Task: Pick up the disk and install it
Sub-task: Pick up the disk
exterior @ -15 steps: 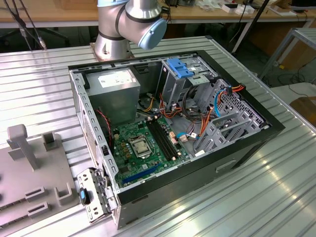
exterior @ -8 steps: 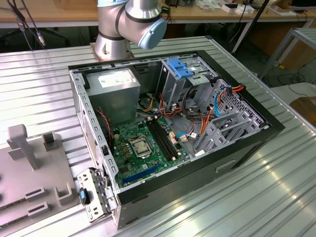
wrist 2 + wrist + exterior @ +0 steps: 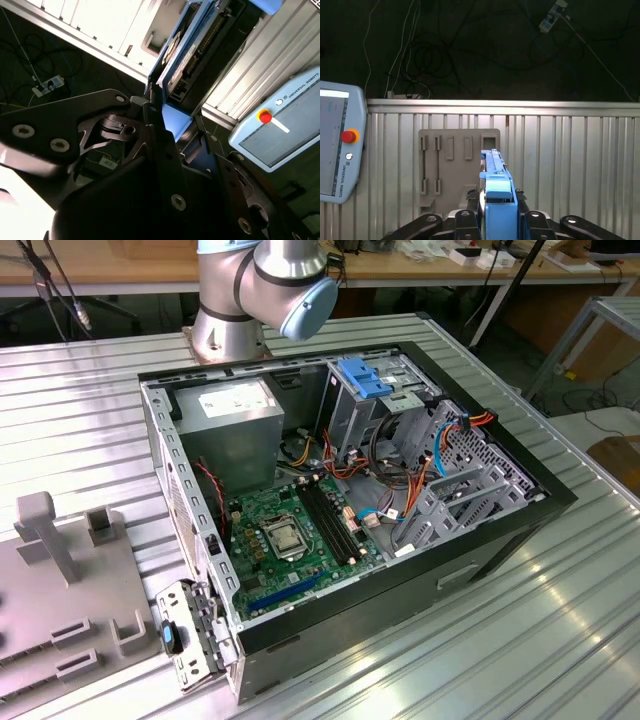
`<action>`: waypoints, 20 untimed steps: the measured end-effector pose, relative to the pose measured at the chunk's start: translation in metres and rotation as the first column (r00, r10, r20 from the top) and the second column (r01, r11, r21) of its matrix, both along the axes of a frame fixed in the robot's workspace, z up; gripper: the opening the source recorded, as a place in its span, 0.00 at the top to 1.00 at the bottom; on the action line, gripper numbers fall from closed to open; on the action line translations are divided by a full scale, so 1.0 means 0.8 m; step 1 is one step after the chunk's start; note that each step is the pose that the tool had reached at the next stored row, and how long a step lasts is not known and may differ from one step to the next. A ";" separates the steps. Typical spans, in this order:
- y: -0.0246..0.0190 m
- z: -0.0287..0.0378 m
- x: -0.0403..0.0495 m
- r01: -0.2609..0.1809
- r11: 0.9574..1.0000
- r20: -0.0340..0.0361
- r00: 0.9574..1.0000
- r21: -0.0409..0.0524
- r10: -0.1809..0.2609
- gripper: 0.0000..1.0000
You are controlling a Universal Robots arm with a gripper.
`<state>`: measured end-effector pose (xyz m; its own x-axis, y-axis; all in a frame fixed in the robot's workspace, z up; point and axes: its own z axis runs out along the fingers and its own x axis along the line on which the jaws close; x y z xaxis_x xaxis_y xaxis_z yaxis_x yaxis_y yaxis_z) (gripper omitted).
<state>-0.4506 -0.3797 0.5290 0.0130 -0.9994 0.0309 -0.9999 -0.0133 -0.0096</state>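
Holding the disk (image 3: 496, 197) edge-on, fingers (image 3: 471, 199) clamped on either side of it.

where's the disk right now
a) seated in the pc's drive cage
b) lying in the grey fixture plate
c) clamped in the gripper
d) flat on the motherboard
c: in the first wrist view the disk stands edge-on between the fingers of the gripper, its blue rail toward the camera, with the grey fixture plate lying beyond it on the ribbed metal table.
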 end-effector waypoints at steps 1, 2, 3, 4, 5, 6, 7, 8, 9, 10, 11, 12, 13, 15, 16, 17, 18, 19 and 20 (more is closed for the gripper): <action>0.0000 0.0000 0.000 0.000 1.000 0.000 1.000 0.000 0.000 0.63; 0.0000 0.0000 0.000 0.000 1.000 0.000 1.000 0.000 0.000 0.63; 0.0000 0.0000 0.000 0.000 1.000 0.000 1.000 0.000 0.000 0.63; 0.0000 -0.0001 0.000 0.000 1.000 0.000 1.000 0.001 0.000 0.63; -0.0001 -0.0001 0.003 0.000 1.000 0.000 1.000 0.001 0.000 0.63; 0.0000 -0.0001 0.004 0.000 1.000 0.000 1.000 0.001 0.000 0.63; 0.0000 -0.0001 0.006 0.000 1.000 0.000 1.000 0.001 0.000 0.63; 0.0000 -0.0002 0.008 0.000 1.000 0.000 1.000 0.001 0.000 0.63; 0.0000 -0.0001 0.010 0.000 1.000 0.000 1.000 0.001 0.000 0.63; 0.0000 -0.0001 0.012 0.000 1.000 0.000 1.000 0.001 0.000 0.63; 0.0000 -0.0002 0.014 0.000 1.000 0.000 1.000 0.001 0.000 0.63; 0.0000 -0.0002 0.017 0.000 1.000 0.000 1.000 0.001 0.000 0.63; 0.0000 -0.0002 0.021 0.000 1.000 0.000 1.000 0.001 0.000 0.63; 0.0000 -0.0001 0.027 0.000 1.000 0.000 1.000 0.001 0.000 0.63; 0.0000 -0.0002 0.029 0.000 1.000 0.000 1.000 0.001 0.000 0.63; 0.0000 -0.0002 0.031 0.000 1.000 0.000 1.000 0.001 0.000 0.63; 0.0000 -0.0002 0.034 0.000 1.000 0.000 1.000 0.001 0.000 0.63; 0.0000 -0.0003 0.038 0.000 1.000 0.000 1.000 0.001 0.000 0.63; 0.0000 -0.0002 0.044 0.000 1.000 0.000 1.000 0.001 0.000 0.63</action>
<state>-0.4158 -0.3797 0.5288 0.0130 -0.9995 0.0296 -0.9999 -0.0133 -0.0095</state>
